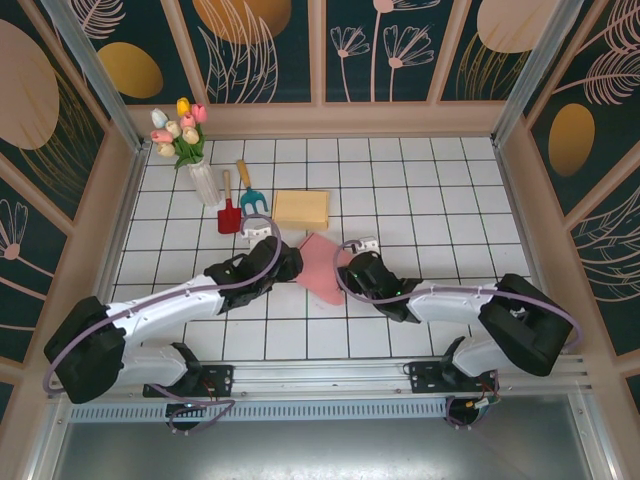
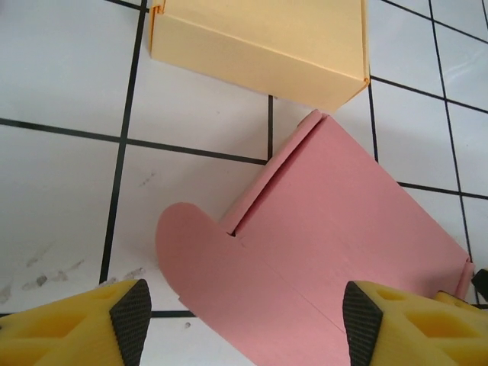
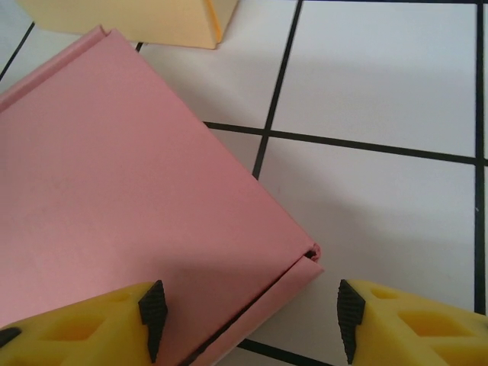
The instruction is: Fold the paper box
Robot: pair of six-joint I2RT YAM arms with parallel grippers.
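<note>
My left gripper [image 2: 246, 314] and right gripper [image 3: 249, 313], jaws wide, holding nothing, flank the pink paper box [image 1: 322, 268] midway across the white tiled desk [image 1: 450, 180].

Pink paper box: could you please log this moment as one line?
pink paper box: rounded flap out | left fingers: open | right fingers: open

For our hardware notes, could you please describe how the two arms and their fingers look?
The left arm and right arm have white shells, black joints and lilac cables looping alongside. The fingers are yellow with black ridged pads.
</note>
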